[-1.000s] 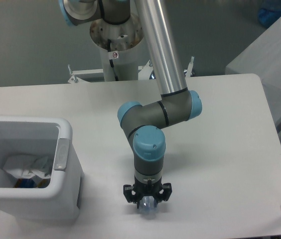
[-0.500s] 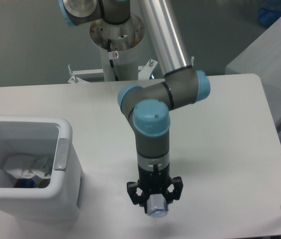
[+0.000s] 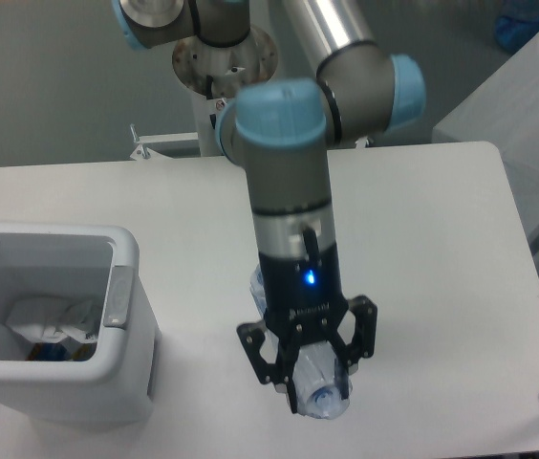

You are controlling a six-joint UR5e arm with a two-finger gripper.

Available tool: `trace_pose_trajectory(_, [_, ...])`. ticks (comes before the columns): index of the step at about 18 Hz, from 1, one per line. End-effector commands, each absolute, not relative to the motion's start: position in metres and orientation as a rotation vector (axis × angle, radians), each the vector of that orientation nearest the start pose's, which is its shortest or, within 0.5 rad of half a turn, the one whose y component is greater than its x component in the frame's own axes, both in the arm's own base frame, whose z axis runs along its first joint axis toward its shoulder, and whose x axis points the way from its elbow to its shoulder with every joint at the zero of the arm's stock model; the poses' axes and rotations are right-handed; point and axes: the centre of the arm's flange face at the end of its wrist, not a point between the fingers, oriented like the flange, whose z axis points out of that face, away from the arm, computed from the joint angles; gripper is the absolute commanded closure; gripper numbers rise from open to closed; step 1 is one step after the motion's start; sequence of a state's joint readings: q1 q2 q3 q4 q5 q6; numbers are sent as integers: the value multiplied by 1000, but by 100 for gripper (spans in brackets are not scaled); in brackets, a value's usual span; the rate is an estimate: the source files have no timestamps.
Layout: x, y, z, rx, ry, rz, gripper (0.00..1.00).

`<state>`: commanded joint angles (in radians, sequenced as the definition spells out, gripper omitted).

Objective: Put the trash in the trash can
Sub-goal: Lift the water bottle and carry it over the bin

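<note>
I get one fixed view, high at the front, looking down across the white rectangular table (image 3: 441,287) toward the arm's base.

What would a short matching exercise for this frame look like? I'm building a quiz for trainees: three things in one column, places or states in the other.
Things:
1. crushed bottle
2. plastic wrapper
3. trash can

Places or states:
A. standing at the table's left edge
B. lying inside the bin
C. held between the gripper fingers, above the table

Pairs: 1-C, 2-B, 3-A

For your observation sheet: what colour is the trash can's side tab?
Grey, on the white trash can; the fixed camera shows the tab.
</note>
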<state>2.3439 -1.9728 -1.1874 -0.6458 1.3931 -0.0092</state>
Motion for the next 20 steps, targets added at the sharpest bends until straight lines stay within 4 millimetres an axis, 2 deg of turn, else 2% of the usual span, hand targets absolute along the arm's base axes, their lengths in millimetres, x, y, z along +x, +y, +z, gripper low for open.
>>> trace_pose_trajectory(1, [-371,600,579,-2081,-739,213,45])
trace_pose_trajectory(3, [-357,599,593,-2068,-696,189,45])
trace_pose_trajectory(4, [-343,603,599,-2069,-660,177,45])
trace_pose_trajectory(6, [-306,620,603,-2084,-589,150,45])
trace_pose_trajectory(7, [-294,623,608,-2081,-569,143,45])
trace_pose_trajectory(10, [-277,630,616,-2072,-525,111,45])
trace_pose_trajectory(13, [-245,644,614,-2086,-469,63,45])
trace_pose_trajectory(14, [-229,652,607,-2101,-442,44,45])
trace_pose_trajectory(20, [-182,682,580,-2154,-374,-24,45])
